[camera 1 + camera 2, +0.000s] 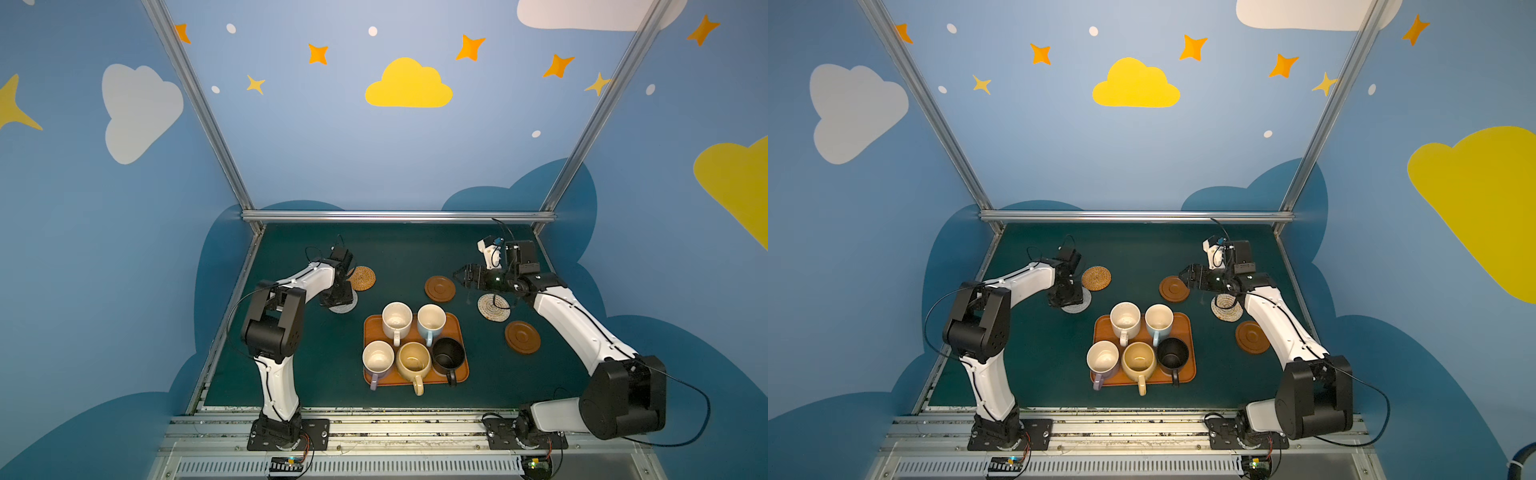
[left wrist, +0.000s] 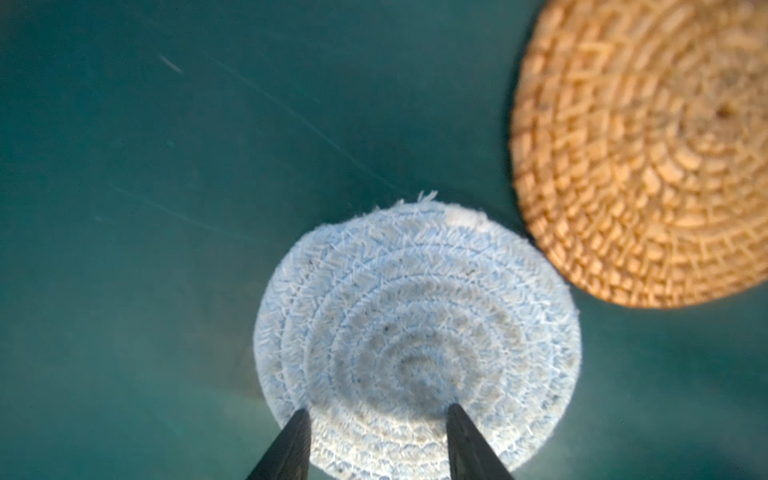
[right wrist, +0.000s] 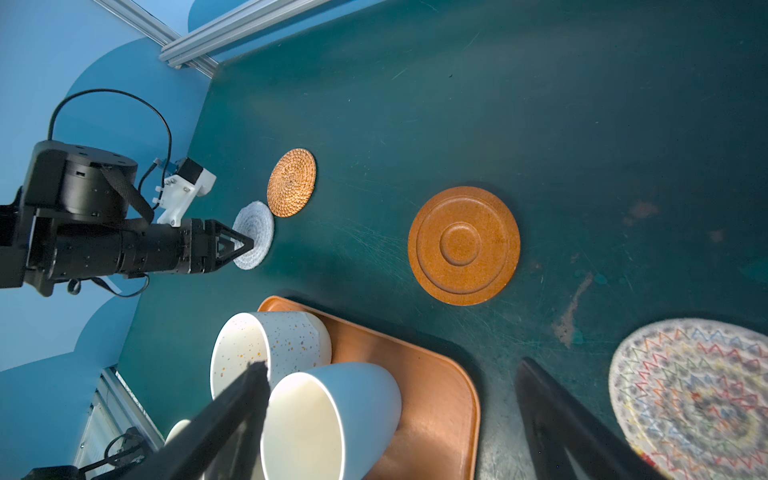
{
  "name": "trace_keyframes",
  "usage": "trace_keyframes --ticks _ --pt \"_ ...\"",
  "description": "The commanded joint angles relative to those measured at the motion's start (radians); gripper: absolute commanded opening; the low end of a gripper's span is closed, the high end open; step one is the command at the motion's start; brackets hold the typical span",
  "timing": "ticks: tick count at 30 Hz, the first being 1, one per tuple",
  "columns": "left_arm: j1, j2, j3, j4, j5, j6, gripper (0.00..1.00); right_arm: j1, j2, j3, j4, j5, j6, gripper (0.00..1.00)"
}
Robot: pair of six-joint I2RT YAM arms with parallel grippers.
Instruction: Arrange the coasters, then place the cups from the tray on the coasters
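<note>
My left gripper (image 2: 379, 409) points down over the grey-white woven coaster (image 2: 415, 316), open, both fingertips resting over the coaster's near part. The tan rattan coaster (image 1: 362, 277) lies just beyond it. My right gripper (image 1: 459, 274) hangs open and empty above the mat, beside one brown wooden coaster (image 1: 439, 288). The beige spiral coaster (image 1: 492, 307) lies under that arm, and the other brown coaster (image 1: 522, 336) is nearer the front. On the tray (image 1: 456, 325) stand the speckled white (image 1: 397, 320), light blue (image 1: 431, 320), lavender (image 1: 378, 357), yellow-beige (image 1: 413, 361) and black (image 1: 448, 355) cups.
The dark green mat (image 1: 399, 253) is bounded by aluminium rails at the back (image 1: 399, 216) and left side. Blue walls close in on three sides. Both arm bases sit on the front rail (image 1: 374, 428).
</note>
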Motion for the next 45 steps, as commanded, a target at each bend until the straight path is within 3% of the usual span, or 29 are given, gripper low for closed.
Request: trace_keyframes --ticks 1,8,18,25,34,38,45 --pt "0.005 0.007 -0.004 -0.100 -0.010 -0.017 0.53 -0.005 -0.013 -0.011 0.016 -0.007 0.016 0.92" --pt "0.002 -0.040 0.006 -0.113 -0.044 -0.047 0.53 -0.007 -0.038 -0.010 0.018 -0.011 0.032 0.92" --pt "0.004 -0.069 0.145 -0.153 -0.033 0.009 0.83 -0.005 -0.040 -0.008 -0.024 -0.009 0.048 0.92" --pt "0.007 0.053 0.299 -0.077 0.127 0.120 0.90 0.021 -0.002 0.012 -0.061 -0.036 0.053 0.92" --pt "0.017 0.337 0.594 -0.198 0.073 0.158 0.79 0.045 0.025 0.015 -0.083 -0.042 0.053 0.90" --pt "0.044 0.365 0.608 -0.169 0.132 0.169 0.79 0.045 0.006 -0.014 -0.074 -0.032 0.045 0.90" --pt "0.043 0.392 0.628 -0.184 0.135 0.210 0.77 0.023 0.026 -0.001 -0.107 -0.041 0.008 0.90"
